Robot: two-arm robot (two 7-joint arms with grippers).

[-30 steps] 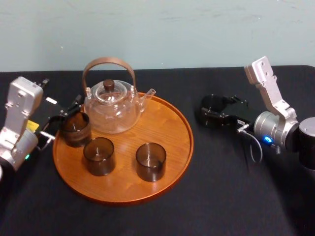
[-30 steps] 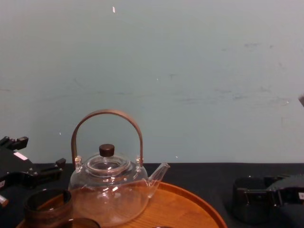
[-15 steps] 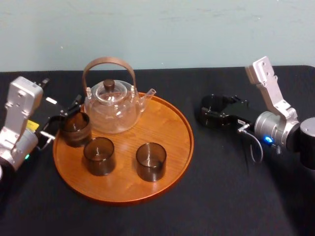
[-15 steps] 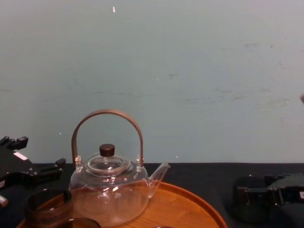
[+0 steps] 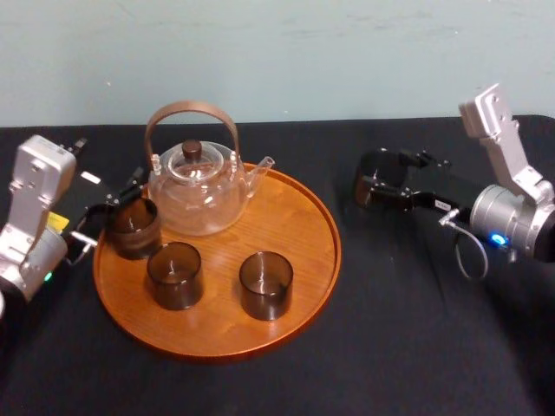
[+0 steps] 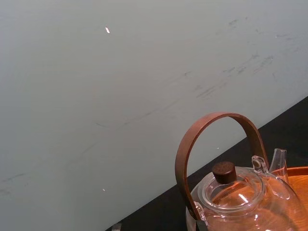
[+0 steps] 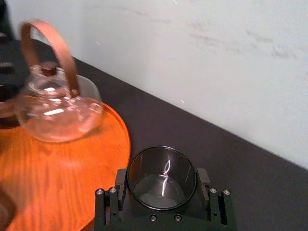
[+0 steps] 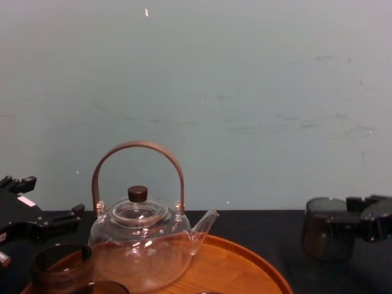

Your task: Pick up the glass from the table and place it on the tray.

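The right gripper (image 5: 371, 184) has its fingers (image 7: 203, 179) closed on either side of the dark glass (image 7: 161, 177), holding it upright with its mouth open to the wrist camera. In the lower right of the chest view the glass sits higher than it did half a second ago, and in the head view the right arm has drawn up and toward the right edge. I judge that the glass has been lifted off the black bench (image 5: 390, 347), so the pick-up is done. The glass is right of the tray (image 5: 299, 212) and apart from its rim, so the carry across and the set-down remain. The tray holds a clear teapot (image 5: 195, 186) and three other glasses, with bare wood on its right side. The left gripper (image 5: 108, 208) waits at the tray's left edge. No brand or writing can be read; a yellow label (image 5: 57, 222) on the left arm is too small to make out.
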